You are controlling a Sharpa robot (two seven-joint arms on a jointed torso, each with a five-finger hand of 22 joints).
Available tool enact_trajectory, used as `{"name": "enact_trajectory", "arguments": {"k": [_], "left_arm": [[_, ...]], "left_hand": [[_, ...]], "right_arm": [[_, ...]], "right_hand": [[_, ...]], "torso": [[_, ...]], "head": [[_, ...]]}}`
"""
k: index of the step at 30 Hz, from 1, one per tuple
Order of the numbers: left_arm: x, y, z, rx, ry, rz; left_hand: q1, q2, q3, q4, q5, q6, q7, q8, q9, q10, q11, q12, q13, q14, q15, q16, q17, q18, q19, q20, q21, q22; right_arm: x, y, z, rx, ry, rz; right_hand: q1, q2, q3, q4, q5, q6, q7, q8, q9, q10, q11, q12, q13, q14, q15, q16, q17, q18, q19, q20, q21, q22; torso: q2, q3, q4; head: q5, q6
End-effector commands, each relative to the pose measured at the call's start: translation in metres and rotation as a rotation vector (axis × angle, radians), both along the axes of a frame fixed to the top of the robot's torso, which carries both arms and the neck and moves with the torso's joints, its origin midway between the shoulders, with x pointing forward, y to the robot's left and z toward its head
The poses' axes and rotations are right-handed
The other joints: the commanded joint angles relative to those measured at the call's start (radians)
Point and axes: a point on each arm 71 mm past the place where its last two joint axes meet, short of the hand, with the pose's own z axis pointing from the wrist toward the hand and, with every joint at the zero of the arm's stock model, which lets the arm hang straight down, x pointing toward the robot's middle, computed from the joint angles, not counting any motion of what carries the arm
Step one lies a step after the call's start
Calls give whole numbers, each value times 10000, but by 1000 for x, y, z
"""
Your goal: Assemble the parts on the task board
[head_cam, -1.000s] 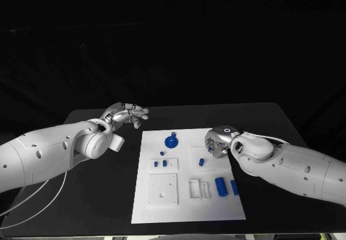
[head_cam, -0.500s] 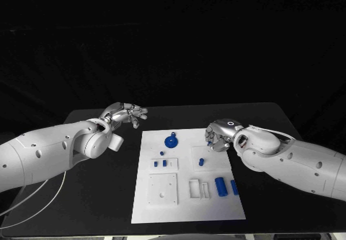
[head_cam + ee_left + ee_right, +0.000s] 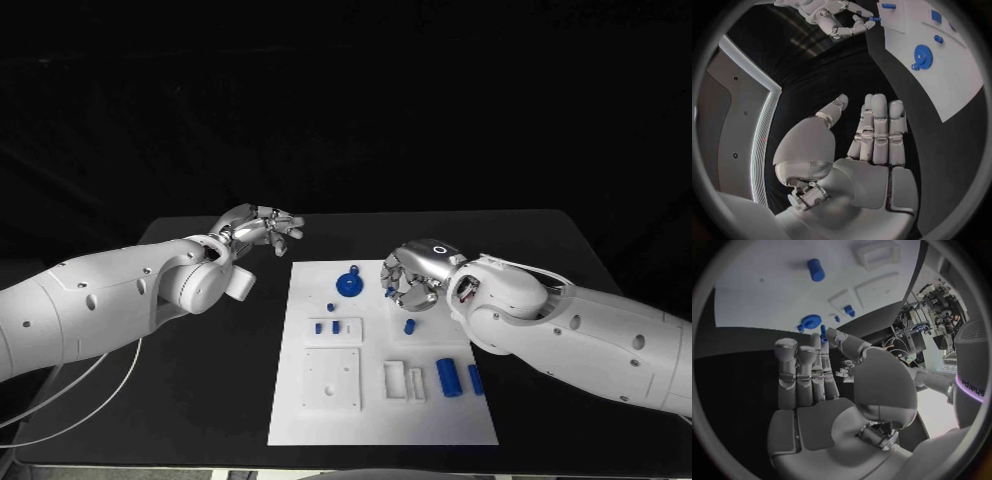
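The right hand (image 3: 411,277) pinches a small blue peg (image 3: 874,19) above the task board (image 3: 378,400) — just beside the blue gear (image 3: 351,284). The left hand (image 3: 260,227) hovers over the tabletop (image 3: 216,380), fingers apart, holding nothing.

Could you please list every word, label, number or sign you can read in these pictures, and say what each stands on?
"sharpa": likely reading of sideways letters, blurred, on the grey casing at the right wrist view's rim.
Ring mark, no letters: on the back of the right hand, which pinches a small blue part.
Task board, left hand: no text.
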Motion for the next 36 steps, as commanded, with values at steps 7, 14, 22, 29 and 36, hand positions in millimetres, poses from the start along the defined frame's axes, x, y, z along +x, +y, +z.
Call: {"name": "enact_trajectory", "arguments": {"k": [7, 14, 22, 29, 36], "left_arm": [[0, -8, 0, -158, 24, -232], [0, -11, 0, -171, 121, -327], [0, -14, 0, -196, 56, -344], [0, -13, 0, -184, 61, -321], [0, -12, 0, -180, 87, -330]], "left_hand": [[18, 49, -16, -72, 30, -28, -19, 32, -16, -6, -29, 61, 15, 40, -51, -24, 17, 539, 60, -115, -59, 11], [18, 47, -17, -78, 29, -27, -20, 36, -17, -8, -28, 64, 17, 38, -51, -27, 18, 538, 60, -115, -62, 12], [23, 42, -15, -89, 30, -33, -18, 38, -21, -18, -27, 70, 21, 32, -49, -36, 21, 535, 59, -115, -71, 14], [30, 46, -11, -95, 32, -33, -19, 42, -22, -16, -28, 76, 25, 34, -51, -37, 23, 535, 60, -115, -74, 16], [29, 44, -11, -98, 31, -36, -18, 43, -24, -15, -28, 81, 28, 35, -51, -38, 26, 533, 62, -115, -77, 17]], "right_arm": [[-27, 51, -13, -271, 343, 1454], [-44, 68, -34, -715, 797, 2005], [-52, 70, -51, -1124, 1099, 2120], [-61, 73, -63, -1145, 1375, 2257], [-65, 74, -70, -1124, 1498, 2281]], "right_hand": [[-18, 118, 12, -34, 120, 48, 31, 33, 24, 37, 11, -35, 33, 40, -66, -3, 15, 1231, 23, -138, 57, 72], [-42, 154, -28, -74, 183, 42, 33, 26, 40, 38, 12, -54, 54, 45, -66, -15, 24, 1231, 26, -152, 74, 93], [-64, 186, -69, -116, 198, 38, 34, 21, 53, 38, 12, -70, 69, 47, -65, -25, 30, 1231, 27, -161, 92, 113], [-79, 214, -95, -145, 218, 38, 34, 18, 63, 43, 12, -81, 82, 51, -66, -32, 35, 1231, 32, -168, 110, 129], [-90, 231, -112, -171, 248, 38, 34, 15, 72, 48, 11, -90, 93, 55, -67, -37, 41, 1231, 29, -171, 120, 139]], "torso": [[0, -12, 21], [1, -27, 16], [1, -10, 4], [1, 6, -6], [3, 4, -1]], "head": [[424, -120], [505, -166], [725, -319], [867, -436], [938, -498]]}}
